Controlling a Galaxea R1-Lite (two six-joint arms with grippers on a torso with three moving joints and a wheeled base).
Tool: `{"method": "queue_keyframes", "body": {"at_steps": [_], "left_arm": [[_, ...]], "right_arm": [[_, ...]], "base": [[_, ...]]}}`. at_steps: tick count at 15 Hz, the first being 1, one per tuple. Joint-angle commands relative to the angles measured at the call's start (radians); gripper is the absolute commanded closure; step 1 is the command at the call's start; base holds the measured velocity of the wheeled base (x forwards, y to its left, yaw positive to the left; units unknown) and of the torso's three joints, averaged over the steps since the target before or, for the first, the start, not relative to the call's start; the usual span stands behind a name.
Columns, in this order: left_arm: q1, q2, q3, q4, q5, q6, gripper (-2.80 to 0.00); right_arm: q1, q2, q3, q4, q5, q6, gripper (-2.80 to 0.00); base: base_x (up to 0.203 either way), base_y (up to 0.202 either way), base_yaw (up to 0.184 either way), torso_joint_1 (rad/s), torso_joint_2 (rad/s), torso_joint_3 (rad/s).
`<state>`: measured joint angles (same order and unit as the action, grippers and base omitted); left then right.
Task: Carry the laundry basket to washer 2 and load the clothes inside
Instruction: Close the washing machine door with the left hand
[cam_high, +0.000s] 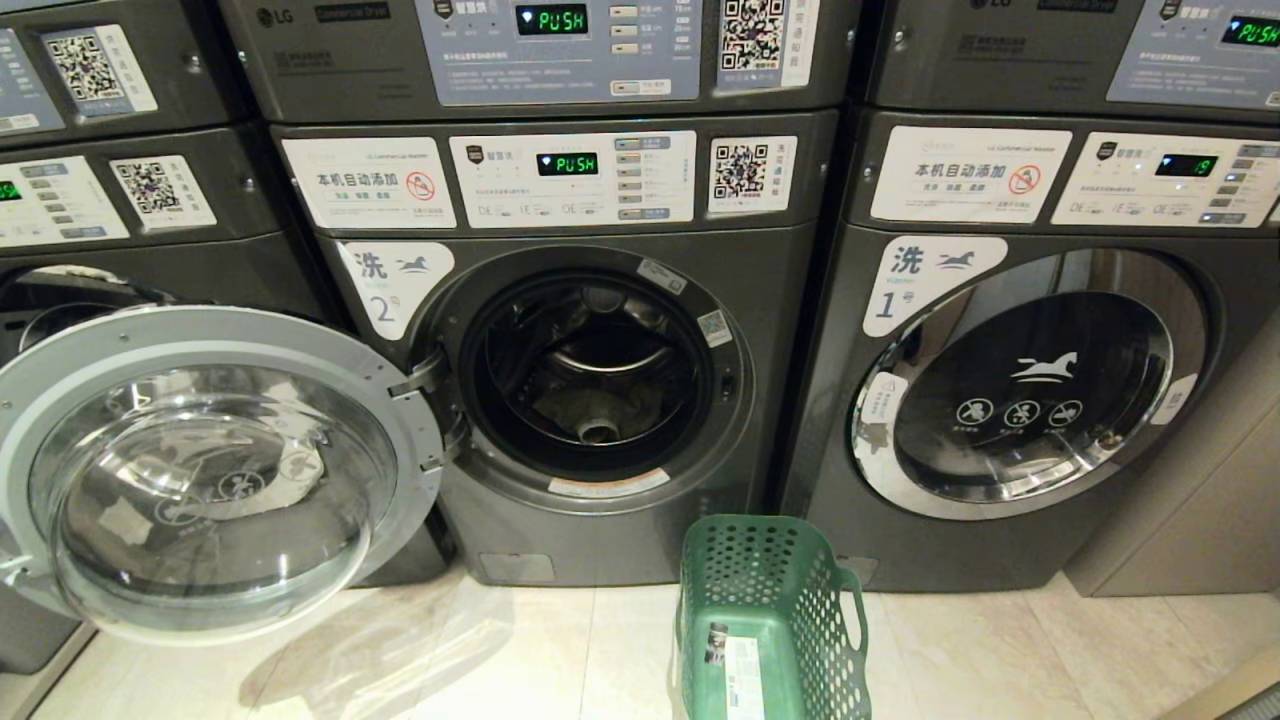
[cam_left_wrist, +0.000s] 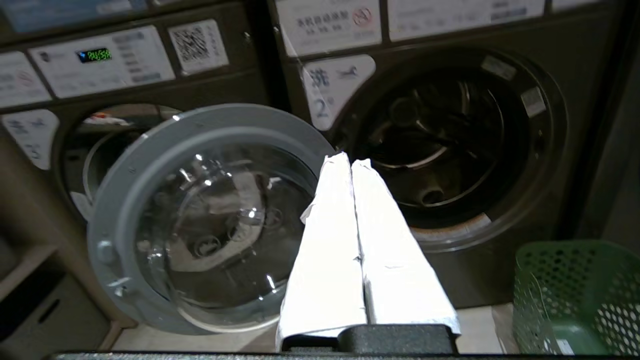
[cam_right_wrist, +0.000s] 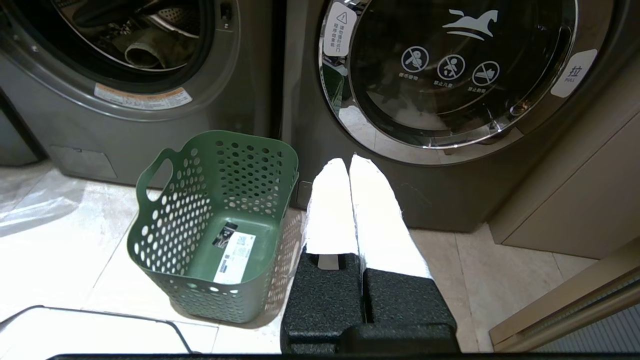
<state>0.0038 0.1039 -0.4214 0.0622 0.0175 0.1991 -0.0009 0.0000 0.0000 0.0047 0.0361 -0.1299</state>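
On the pale tiled floor (cam_high: 520, 660) in front of washer 2 (cam_high: 600, 380), the laundry basket (cam_high: 770, 620) stands upright and empty, a label on its bottom, just below the gap between washer 2 and the machine marked 1 (cam_high: 1020, 400). I see the clothes (cam_high: 600, 410) already lying low in washer 2's drum, a grey-beige bundle well inside the opening, while the round glass door (cam_high: 200, 470) hangs wide open to the left, covering most of the neighbouring machine.

My left gripper (cam_left_wrist: 350, 162) hangs in the air before the open drum with its white-wrapped fingers pressed together on nothing; my right gripper (cam_right_wrist: 350, 162) sits just beside the basket near washer 1, fingers likewise pressed together and empty.

The risks I judge from here: the door is not yet shut, and a closed gripper pushing on its curved glass could slip off. The swung-out door also stands near my left arm, so a careless sweep could strike it. The basket sits close to my right gripper and could be knocked over if the base turns.

Count: three lower washers in view, one open door, one basket, one bundle of clothes, two grippers.
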Motion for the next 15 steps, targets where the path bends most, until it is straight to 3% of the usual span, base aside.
{"method": "queue_keyframes", "body": {"at_steps": [1,6,9,12,15], "left_arm": [[0.006,0.285,-0.258,0.037,0.055,0.004,0.00],[0.024,0.923,-0.767,0.072,0.237,-0.103,0.00],[0.108,1.271,-1.102,0.078,0.289,-0.155,0.00],[0.281,1.464,-1.337,0.081,0.288,-0.185,0.00],[0.389,1.570,-1.446,0.091,0.200,-0.192,0.00]], "right_arm": [[0.000,0.002,0.000,-0.002,0.001,0.018,0.00],[0.001,0.002,0.000,-0.003,-0.002,0.065,0.00],[0.001,0.002,0.000,-0.003,-0.002,0.065,0.00],[0.000,0.002,0.000,-0.003,-0.003,0.065,0.00],[0.001,0.002,0.000,-0.003,-0.003,0.065,0.00]], "base": [[0.000,0.000,0.000,0.000,0.00,0.000],[0.000,0.000,0.000,0.000,0.00,0.000],[0.000,0.000,0.000,0.000,0.00,0.000],[0.000,0.000,0.000,0.000,0.00,0.000],[0.000,0.000,0.000,0.000,0.00,0.000]]}}
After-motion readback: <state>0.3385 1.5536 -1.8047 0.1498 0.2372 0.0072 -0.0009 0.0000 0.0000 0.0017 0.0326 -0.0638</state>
